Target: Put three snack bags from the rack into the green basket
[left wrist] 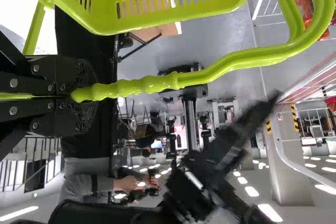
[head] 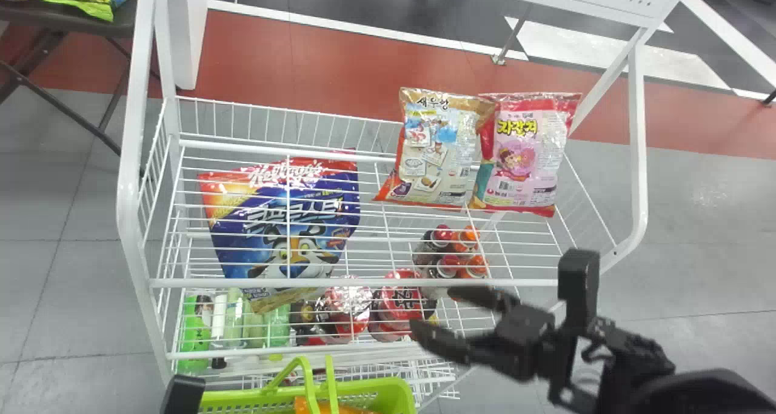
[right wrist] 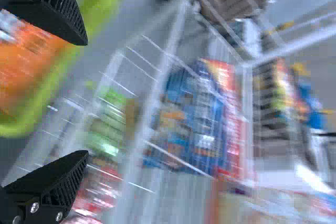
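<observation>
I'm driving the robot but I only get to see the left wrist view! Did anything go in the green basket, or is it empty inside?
Observer: It isn't empty. The right wrist view shows an orange packet lying inside the green basket.
Operator: Cool! And is the right gripper pinching a snack bag? It's all blurry for me.
Observer: No, the right wrist view shows the right gripper with its two fingers wide apart and nothing pinched between them.
Operator: Then I guess it's free to grab one!
</observation>
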Controlling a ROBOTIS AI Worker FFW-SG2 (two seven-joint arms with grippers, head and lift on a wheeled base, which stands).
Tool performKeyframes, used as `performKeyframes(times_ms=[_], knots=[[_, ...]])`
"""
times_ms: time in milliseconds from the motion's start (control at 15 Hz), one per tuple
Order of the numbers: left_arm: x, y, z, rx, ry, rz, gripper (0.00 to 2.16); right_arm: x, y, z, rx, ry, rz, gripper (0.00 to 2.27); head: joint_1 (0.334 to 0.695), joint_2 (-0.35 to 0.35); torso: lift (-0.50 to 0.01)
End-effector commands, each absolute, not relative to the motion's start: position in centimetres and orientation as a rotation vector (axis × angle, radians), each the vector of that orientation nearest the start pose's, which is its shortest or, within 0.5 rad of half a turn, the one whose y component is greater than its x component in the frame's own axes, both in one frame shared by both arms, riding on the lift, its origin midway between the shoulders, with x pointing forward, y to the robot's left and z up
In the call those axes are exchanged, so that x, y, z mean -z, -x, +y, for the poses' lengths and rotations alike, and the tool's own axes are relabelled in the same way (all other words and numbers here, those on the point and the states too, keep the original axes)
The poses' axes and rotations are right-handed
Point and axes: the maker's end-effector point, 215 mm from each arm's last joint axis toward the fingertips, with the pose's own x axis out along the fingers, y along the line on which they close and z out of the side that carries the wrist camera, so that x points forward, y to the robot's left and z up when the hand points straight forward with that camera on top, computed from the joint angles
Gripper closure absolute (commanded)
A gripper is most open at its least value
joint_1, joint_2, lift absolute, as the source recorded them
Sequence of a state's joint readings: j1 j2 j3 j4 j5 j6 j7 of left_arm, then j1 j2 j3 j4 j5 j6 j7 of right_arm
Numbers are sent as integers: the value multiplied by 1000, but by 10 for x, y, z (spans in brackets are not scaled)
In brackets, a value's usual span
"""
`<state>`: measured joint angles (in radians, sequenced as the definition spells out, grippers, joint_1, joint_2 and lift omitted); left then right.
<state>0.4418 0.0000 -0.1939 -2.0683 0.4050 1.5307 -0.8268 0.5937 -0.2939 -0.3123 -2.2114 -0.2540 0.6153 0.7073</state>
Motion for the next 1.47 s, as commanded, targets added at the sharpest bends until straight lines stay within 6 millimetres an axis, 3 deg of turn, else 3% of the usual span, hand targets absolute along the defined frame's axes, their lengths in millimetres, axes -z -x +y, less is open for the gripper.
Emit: performKeyframes(times_ms=[0,67,333,600,733,800,867,933,1000,1133,1400], knots=[[445,-131,-80,1182,868,1330,1470,376,-413,-249,-527,6,318,70,695,-350,0],[445,-130,-81,1183,866,1334,1470,362,-437,-250,-452,39,219,70,695,-350,0],[448,-129,-82,1179,856,1341,1470,366,-506,-257,-256,88,170,80,695,-350,0],[449,-131,-83,1182,848,1347,1470,377,-551,-281,-170,89,185,80,695,-350,0],[449,-133,-83,1185,847,1346,1470,394,-569,-296,-134,85,227,87,695,-350,0],[449,-133,-83,1184,847,1348,1470,402,-573,-301,-126,84,246,272,695,-350,0],[450,-133,-83,1185,849,1349,1470,407,-572,-302,-136,79,255,937,695,-350,0],[450,-135,-83,1186,847,1348,1470,411,-568,-300,-147,64,261,1862,695,-350,0],[450,-135,-84,1188,851,1352,1470,410,-563,-295,-174,47,257,2037,695,-350,0],[450,-137,-84,1190,846,1350,1470,405,-556,-291,-191,54,248,2125,695,-350,0],[449,-135,-86,1194,844,1355,1470,385,-541,-290,-216,53,220,2165,695,-350,0]])
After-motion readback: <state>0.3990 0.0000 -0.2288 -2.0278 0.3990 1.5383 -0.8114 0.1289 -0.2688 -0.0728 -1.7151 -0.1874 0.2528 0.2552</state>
